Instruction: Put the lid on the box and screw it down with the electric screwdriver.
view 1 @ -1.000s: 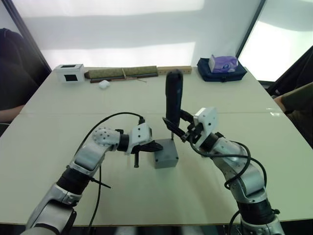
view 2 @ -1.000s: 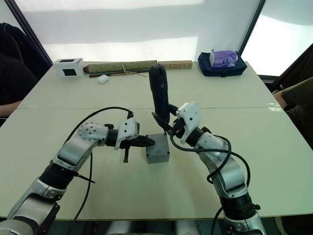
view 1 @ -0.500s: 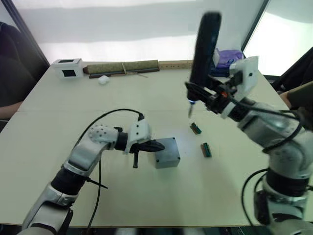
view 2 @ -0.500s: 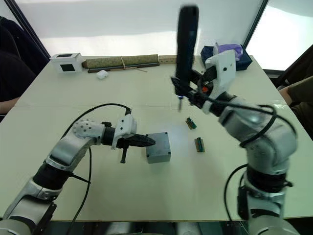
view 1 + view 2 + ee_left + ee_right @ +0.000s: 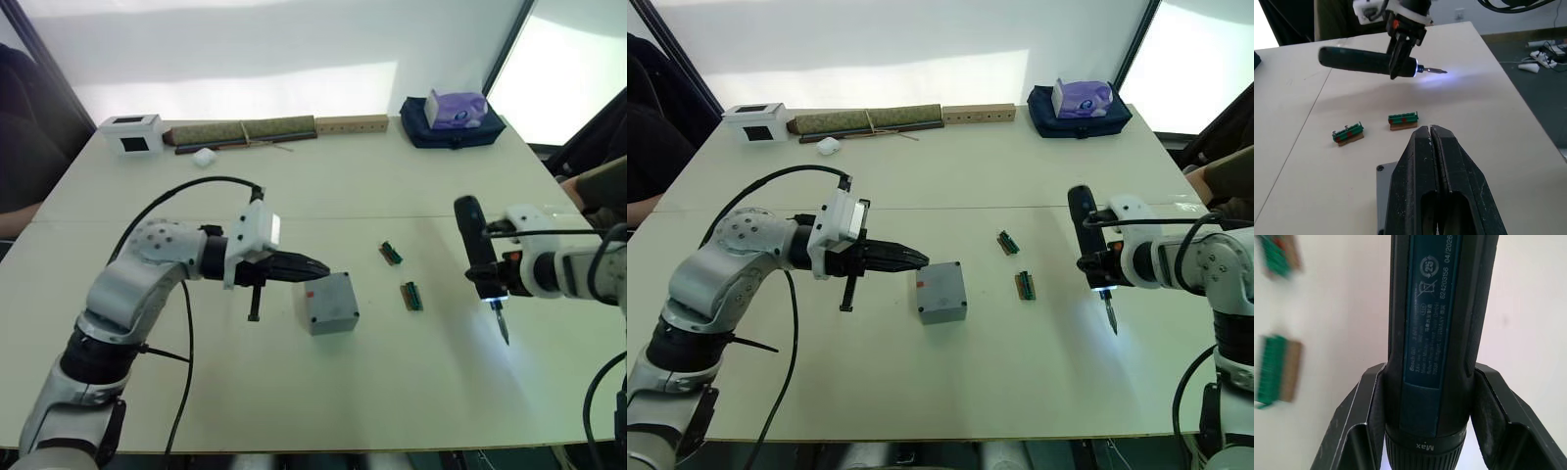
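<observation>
At about nine o'clock on the pale surface (image 5: pixel 294 392), a person's dark sleeve is cut off by the frame edge. At the far side, near eleven o'clock, stand a white box with a black window (image 5: pixel 132 135), a small white object (image 5: pixel 204 157) whose nature is hard to make out, a long green roll (image 5: pixel 245 132) and a wooden strip (image 5: pixel 352 124).

The left hand (image 5: pixel 315 266) reaches in from the left with its two black fingers pressed together and nothing between them; their tips hover just beside the near upper edge of the box (image 5: pixel 327 303). The box sits at the surface's centre, a red mark on its left side. The wrist view hides most of it behind the fingers (image 5: pixel 1422 186). The lid is on it.

Toward three o'clock of the box lie two small green terminal blocks (image 5: pixel 392 254) (image 5: pixel 411 296), apart from each other.

Farther right, the right hand (image 5: pixel 1095 262) clamps the electric screwdriver (image 5: pixel 480 250), bit downward above the surface, its tip light glowing. At one o'clock a purple tissue box (image 5: pixel 451 108) rests on a dark blue bag (image 5: pixel 416 132).
</observation>
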Robot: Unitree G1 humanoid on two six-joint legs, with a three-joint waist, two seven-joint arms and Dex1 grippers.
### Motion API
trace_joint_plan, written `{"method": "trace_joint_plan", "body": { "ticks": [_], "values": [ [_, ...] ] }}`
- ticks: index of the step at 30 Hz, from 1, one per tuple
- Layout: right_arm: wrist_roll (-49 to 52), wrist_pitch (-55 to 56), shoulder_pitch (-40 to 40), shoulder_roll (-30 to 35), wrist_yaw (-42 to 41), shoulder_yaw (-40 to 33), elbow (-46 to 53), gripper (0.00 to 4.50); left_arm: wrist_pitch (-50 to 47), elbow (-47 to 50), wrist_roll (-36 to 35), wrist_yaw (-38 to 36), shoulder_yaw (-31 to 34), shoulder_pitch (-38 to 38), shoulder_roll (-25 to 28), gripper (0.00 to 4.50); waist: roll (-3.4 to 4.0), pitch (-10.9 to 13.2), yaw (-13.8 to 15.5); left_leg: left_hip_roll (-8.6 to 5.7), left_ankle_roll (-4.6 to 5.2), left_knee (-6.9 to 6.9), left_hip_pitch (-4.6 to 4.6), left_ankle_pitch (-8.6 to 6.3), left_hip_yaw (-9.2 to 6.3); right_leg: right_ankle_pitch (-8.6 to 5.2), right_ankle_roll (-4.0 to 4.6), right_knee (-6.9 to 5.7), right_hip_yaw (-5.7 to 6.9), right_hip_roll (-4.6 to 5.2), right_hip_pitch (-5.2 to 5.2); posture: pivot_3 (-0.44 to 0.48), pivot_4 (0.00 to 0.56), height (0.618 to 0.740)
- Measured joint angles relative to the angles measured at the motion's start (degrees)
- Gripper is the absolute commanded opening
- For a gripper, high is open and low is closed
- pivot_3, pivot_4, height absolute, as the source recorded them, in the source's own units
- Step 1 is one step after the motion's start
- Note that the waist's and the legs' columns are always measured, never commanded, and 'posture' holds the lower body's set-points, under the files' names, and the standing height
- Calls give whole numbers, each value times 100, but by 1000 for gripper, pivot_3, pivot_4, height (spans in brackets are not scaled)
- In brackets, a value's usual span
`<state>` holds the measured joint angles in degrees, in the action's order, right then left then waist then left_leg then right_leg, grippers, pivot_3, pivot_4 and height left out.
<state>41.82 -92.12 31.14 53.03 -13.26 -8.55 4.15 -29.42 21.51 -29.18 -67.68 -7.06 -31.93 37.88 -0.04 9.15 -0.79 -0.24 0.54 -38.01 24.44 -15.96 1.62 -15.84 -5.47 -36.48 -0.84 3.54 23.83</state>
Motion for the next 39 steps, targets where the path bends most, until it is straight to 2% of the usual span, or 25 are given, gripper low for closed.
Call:
{"method": "trace_joint_plan", "body": {
  "ticks": [7,9,10,13,14,21,25,27,28,31,32,38,39],
  "values": [
    [-478,60,166,-112,-188,356,-423,1808,0,74,-21,76,-2,15,30,0,-18,5,10,-4,11,-16,-16,3,0,9,-14,7,-3,-6,-31,0,150,740],
    [-568,97,203,-139,-281,381,-512,2826,-1,75,-21,96,-2,15,33,0,-27,4,8,-4,12,-17,-19,3,0,11,-17,10,-3,-6,-35,0,150,740],
    [-641,150,207,-158,-311,397,-565,3090,-1,75,-21,110,-2,15,34,0,-28,5,8,-5,12,-19,-19,3,0,13,-18,11,-3,-5,-36,0,150,740],
    [-754,190,246,-179,-426,395,-572,4299,-4,79,-21,144,-2,17,48,0,-27,5,13,-5,12,-19,-19,3,0,14,-21,10,-4,-5,-35,0,150,740],
    [-801,233,248,-163,-479,403,-556,4472,-7,86,-20,156,-2,20,69,0,-26,5,16,-5,12,-18,-19,3,0,14,-21,9,-3,-5,-34,0,150,740],
    [-1009,1134,653,492,-1019,454,318,4472,-17,62,95,250,1,195,425,0,-12,14,-13,1,13,-17,-16,3,0,14,-21,7,-4,-4,-26,0,150,740],
    [-908,1793,617,165,-1339,279,1039,4472,219,-247,513,268,-143,503,587,0,-14,16,-5,4,13,-17,-19,3,0,14,-21,3,-4,-6,-26,0,150,740],
    [-723,2006,436,-149,-1494,243,1418,3953,373,-381,754,236,-297,616,673,0,-14,16,4,2,13,-17,-17,3,0,14,-21,1,-5,-4,-26,0,150,740],
    [-661,2097,298,-256,-1577,244,1644,3846,464,-430,859,211,-349,669,688,0,-14,16,26,0,13,-17,-15,3,-1,14,-21,2,-4,0,-27,0,150,740],
    [-678,2415,-95,-245,-1756,394,2105,2707,589,-594,1000,174,-374,716,686,0,-17,16,90,-7,15,-25,-9,1,-1,14,-21,3,-2,11,-27,0,150,740],
    [-719,2518,-197,-252,-1775,460,2209,2457,605,-633,1015,179,-376,717,680,0,-18,15,99,-7,18,-27,-11,0,-1,15,-21,5,-2,12,-30,0,150,740],
    [-1271,3442,-836,-818,-1831,1663,2377,52,879,-1271,1519,303,-797,693,254,0,-20,15,110,-8,18,-30,-20,0,1,15,-22,-10,-2,2,-30,0,150,740],
    [-1386,3556,-875,-818,-1862,1807,2327,52,888,-1323,1559,308,-810,692,204,0,-21,16,110,-8,18,-32,-17,0,1,15,-22,-12,-2,2,-27,0,150,740]
  ]
}}
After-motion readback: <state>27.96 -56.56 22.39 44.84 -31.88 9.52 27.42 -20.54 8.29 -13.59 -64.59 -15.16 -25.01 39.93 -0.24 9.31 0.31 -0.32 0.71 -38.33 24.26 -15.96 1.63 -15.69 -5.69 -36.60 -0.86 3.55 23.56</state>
